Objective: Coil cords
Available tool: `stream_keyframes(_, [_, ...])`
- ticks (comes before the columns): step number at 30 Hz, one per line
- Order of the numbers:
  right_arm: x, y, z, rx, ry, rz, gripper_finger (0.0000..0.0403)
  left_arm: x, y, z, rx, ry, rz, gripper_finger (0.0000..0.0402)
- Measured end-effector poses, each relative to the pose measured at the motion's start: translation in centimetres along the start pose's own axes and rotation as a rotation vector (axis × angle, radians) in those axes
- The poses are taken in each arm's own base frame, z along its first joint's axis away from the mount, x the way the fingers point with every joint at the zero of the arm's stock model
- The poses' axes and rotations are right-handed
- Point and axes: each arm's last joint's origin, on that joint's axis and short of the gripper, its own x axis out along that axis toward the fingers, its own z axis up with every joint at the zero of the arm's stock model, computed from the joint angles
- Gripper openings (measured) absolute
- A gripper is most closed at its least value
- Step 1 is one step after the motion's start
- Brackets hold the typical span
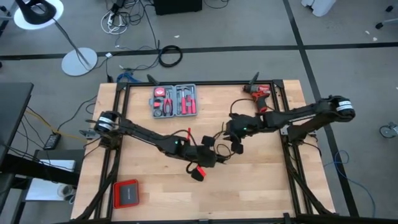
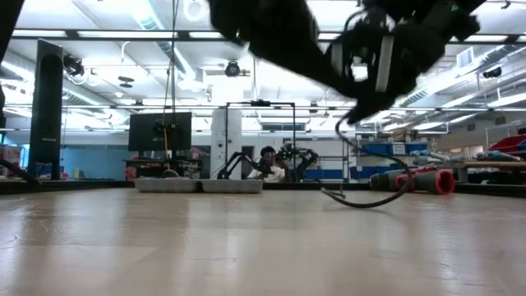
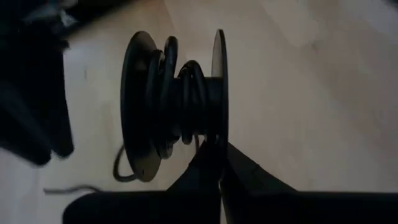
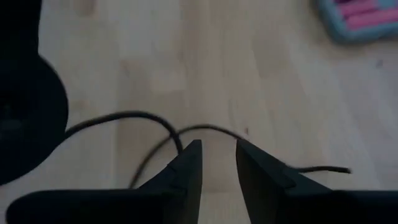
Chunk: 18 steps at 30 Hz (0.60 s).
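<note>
**Cable partly wound on a black spool at mid-table**

The left gripper (image 3: 219,163) sits near the centre of the light wooden table (image 1: 261,186), its fingers pressed together on the rim of one flange of a black plastic spool (image 3: 177,102). Several turns of the thin black cable (image 3: 186,99) already lie around the spool's core, between its two round flanges. In the left wrist view a loose length of the cable trails off the spool onto the wood below.

The right gripper (image 4: 217,163) hovers just beside the left one, a little farther toward the back of the table. Its two dark fingers (image 4: 189,165) stand apart with a gap between them. The cable curves over the table right in front of them and passes at their tips; the pictures do not settle whether the fingers touch it. In the low view a slack loop of the cable (image 2: 366,197) hangs down from the arms and rests on the table.

At the back of the table lies an open grey tool case (image 1: 175,101) with red-handled tools, and to its right a red and black power drill (image 1: 261,94). A flat red and dark rectangular box (image 1: 126,193) sits near the front left corner.
</note>
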Motion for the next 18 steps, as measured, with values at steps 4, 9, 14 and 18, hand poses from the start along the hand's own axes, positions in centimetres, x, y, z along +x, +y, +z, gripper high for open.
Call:
stream_keyframes(4, [-2.2, 1.1, 0.4, 0.016, -0.080, 0.042, 0.0095, -1.5, 1.2, 0.6, -0.017, -0.032, 0.022, 0.0000])
stream_keyframes(9, [-3.9, 3.1, 0.2, -0.009, -0.144, 0.012, 0.0095, -3.3, 1.8, 1.5, -0.001, -0.081, 0.042, 0.0000])
stream_keyframes(14, [-4.4, 5.1, -0.3, -0.017, -0.165, 0.013, 0.0095, -6.3, 2.5, 2.6, -0.009, -0.145, 0.048, 0.0000])
stream_keyframes(18, [-3.9, 6.3, -0.3, -0.021, -0.208, 0.046, 0.0095, -8.3, 2.9, 3.3, -0.011, -0.193, 0.059, 0.0000])
